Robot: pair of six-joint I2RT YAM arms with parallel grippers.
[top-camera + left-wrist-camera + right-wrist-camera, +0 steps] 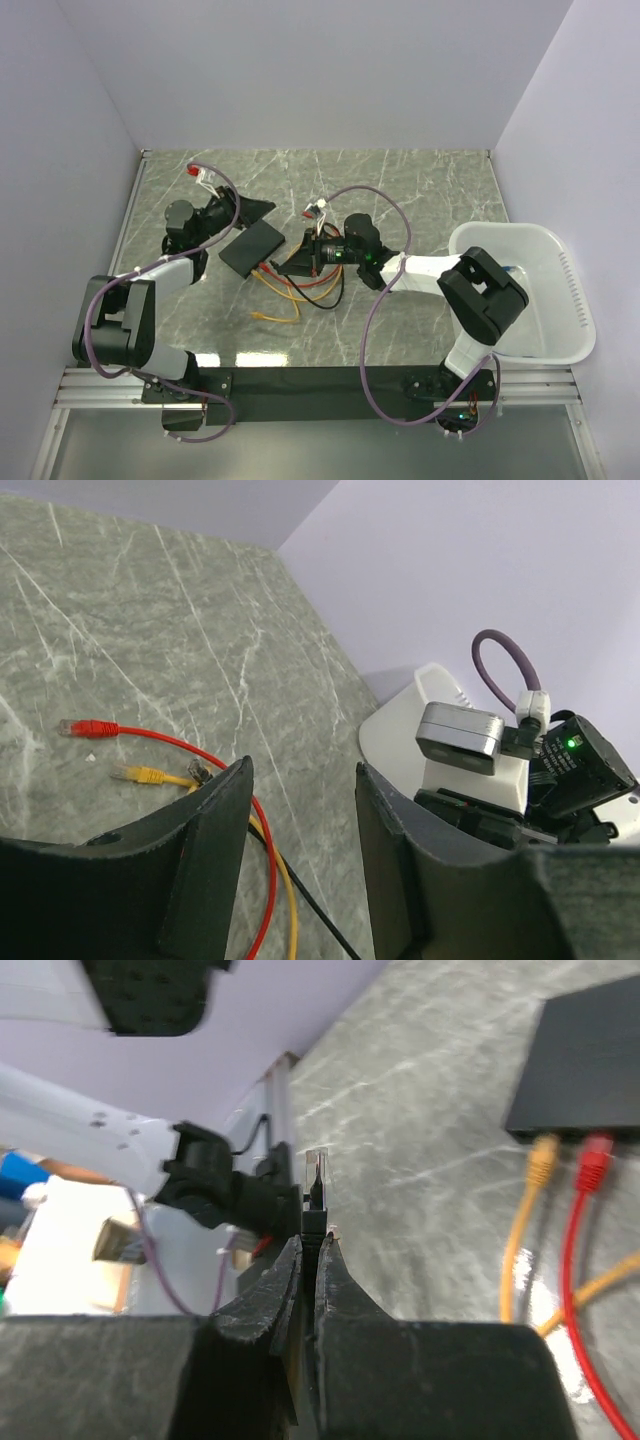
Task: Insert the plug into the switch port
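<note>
- switch point(252, 247): flat matte-black box, lying at an angle on the grey marbled table point(420, 190), mid-table between the two grippers.
- Right wrist view: an orange cable point(542, 1158) and a red cable point(596, 1155) are already seated side by side in the switch edge that faces the camera.
- plug point(316, 1172): clear connector on a black boot, sticking straight out past the fingertips, apart from the switch and off to the left of it.
- right gripper point(308, 1245): fingers pinched narrow on the boot, just beside the switch's socket edge in the top view.
- left gripper point(300, 780): fingers about half open with nothing between them, hanging just past the switch's far corner.
- Left wrist view: a loose red plug point(85, 727) and a loose yellow plug point(135, 773) lie on the table, with a black lead running beside them.
- bin point(560, 300): white, at the right edge, with the right arm's elbow over it.
- Hard to read: the socket edge is dark, so free ports can't be counted; the switch's right end is cut off in the right wrist view.
- The held plug's cable is hidden behind the fingers; it's probably the black lead, but I can't confirm.
</note>
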